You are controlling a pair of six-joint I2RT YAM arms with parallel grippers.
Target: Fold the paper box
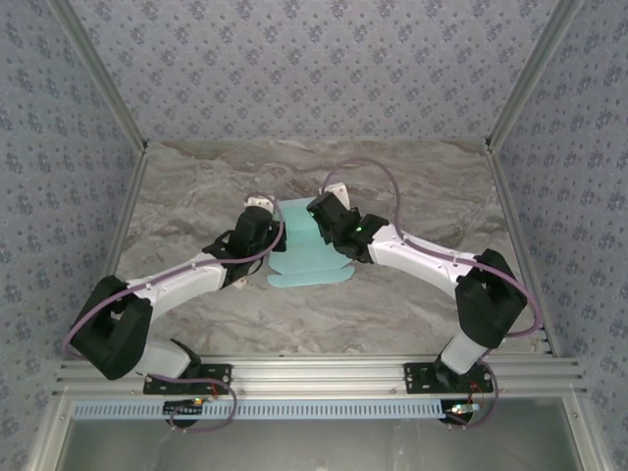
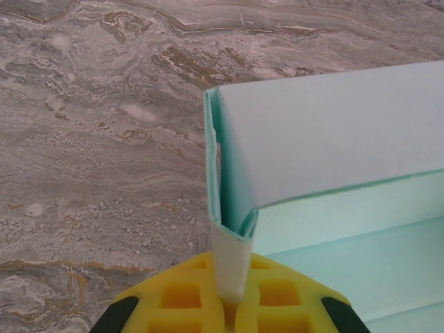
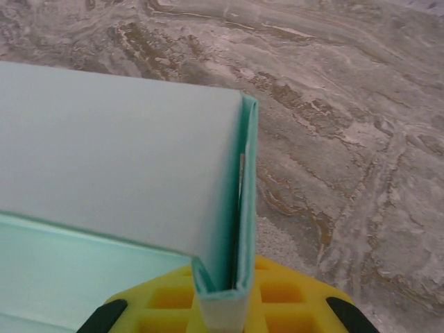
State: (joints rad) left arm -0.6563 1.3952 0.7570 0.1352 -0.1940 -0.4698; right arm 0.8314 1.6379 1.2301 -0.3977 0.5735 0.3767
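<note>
- The left gripper (image 2: 232,300) is pinched narrow on the paper box (image 2: 333,132). A doubled side wall of the pale turquoise card stands upright in the slot between its yellow fingers (image 2: 182,297).
- From those fingers the wall runs straight ahead. A wide panel leans off to the right of it, above the box's floor.
- The marble-patterned table (image 2: 90,139) lies to the left of the left fingers and beyond them.
- The right gripper (image 3: 225,305) is also drawn in tight on the box. The opposite side wall, folded double, is caught between its own fingers.
- On this side the panel spreads to the left of the fingers, and the table lies to their right and ahead.
- In the top view the box sits between the two sets of fingertips. Its flat, unfolded flaps reach back behind the fingers, toward the arm bases.
</note>
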